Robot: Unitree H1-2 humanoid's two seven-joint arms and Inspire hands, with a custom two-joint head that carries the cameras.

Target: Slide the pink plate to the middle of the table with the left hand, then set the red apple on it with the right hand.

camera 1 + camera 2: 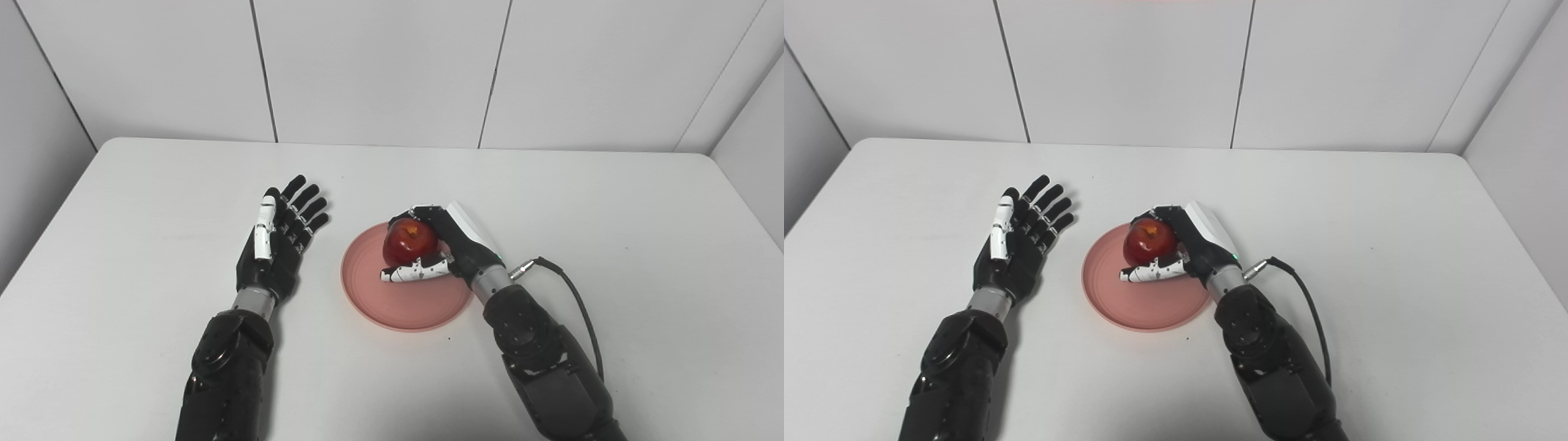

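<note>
The pink plate (pixel 398 300) lies flat near the middle of the white table (pixel 643 245). My right hand (pixel 438 245) is shut on the red apple (pixel 407 242), fingers over its far side and thumb under its near side, holding it over the plate's far part. Whether the apple touches the plate I cannot tell. My left hand (pixel 278 242) is open and empty, palm up with fingers spread, resting to the left of the plate and apart from it. The same scene shows in the right eye view, with the apple (pixel 1149 241) over the plate (pixel 1145 300).
A black cable (pixel 569 288) loops from my right wrist over the table on the right. White wall panels stand behind the table's far edge (pixel 392 146).
</note>
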